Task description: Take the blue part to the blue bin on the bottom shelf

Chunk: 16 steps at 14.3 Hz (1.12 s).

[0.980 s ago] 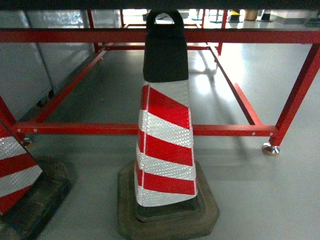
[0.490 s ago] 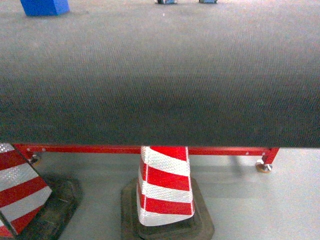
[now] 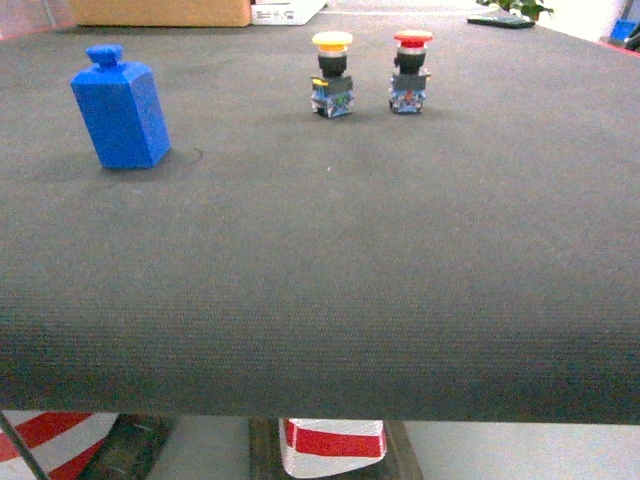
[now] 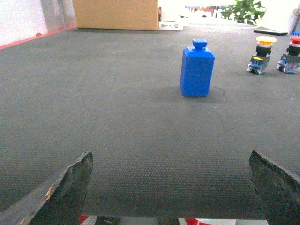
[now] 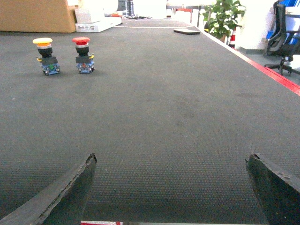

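Dark matting covers the table [image 3: 330,300], where the blue part [image 3: 120,103] is stood upright at far left, well apart from both grippers, left [image 4: 171,187] and right [image 5: 171,187], each held wide open and empty.

Table mat [image 3: 320,280]: dark charcoal grey, fine woven ribbing; red edge strip visible in right wrist view. Blue part [image 3: 120,110]: uniform bright blue, cap same blue. Push-button switch [image 3: 332,75]: yellow cap, black body, blue base. Second switch [image 3: 410,72]: red cap, black body, blue base. Traffic cone [image 3: 333,445]: red and white stripes. Cardboard box [image 4: 116,14]: tan. Plant [image 5: 224,16]: green.
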{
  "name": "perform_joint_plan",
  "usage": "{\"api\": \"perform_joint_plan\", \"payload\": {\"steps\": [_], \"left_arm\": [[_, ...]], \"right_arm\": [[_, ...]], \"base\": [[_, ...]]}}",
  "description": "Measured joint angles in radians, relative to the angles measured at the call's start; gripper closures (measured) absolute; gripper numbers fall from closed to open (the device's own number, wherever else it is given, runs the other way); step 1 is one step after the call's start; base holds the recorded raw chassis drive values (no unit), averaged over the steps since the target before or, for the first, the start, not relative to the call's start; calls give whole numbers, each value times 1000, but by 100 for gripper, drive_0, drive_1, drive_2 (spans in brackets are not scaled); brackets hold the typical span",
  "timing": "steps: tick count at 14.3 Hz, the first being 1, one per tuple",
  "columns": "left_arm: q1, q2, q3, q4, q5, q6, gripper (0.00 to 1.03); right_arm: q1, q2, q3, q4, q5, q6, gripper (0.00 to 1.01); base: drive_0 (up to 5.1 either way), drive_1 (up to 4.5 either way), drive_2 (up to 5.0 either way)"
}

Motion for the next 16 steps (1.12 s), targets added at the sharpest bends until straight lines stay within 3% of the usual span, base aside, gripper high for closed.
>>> {"api": "perform_joint_plan", "payload": {"steps": [16], "left_arm": [[0, 0, 0, 0, 1, 0, 5]], "right_arm": [[0, 0, 0, 0, 0, 1, 3]], "base": [[0, 0, 0]]}}
